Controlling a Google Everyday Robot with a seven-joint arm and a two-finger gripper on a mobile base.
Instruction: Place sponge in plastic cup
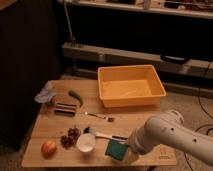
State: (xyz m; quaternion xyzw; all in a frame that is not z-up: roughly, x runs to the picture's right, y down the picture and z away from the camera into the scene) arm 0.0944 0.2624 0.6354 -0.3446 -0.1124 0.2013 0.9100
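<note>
Now, at the frame's lower middle, the gripper (pixel 125 151) has its fingers closed on the sponge (pixel 116 148); the plastic cup is hidden, so lower squarely before releasing.

We see the gripper (pixel 126 150), clamped on the sponge (pixel 116 148), low at the table's (pixel 55 125) front edge, hemmed on its left by the white cup (pixel 85 142). The orange tub (pixel 131 86) blocks the back right. Bare wood lies between tub and fork (pixel 99 117).

Bulky white rounded arm segments, smooth shell, yellowish-padded gripper (pixel 125 152) at table's front edge
</note>
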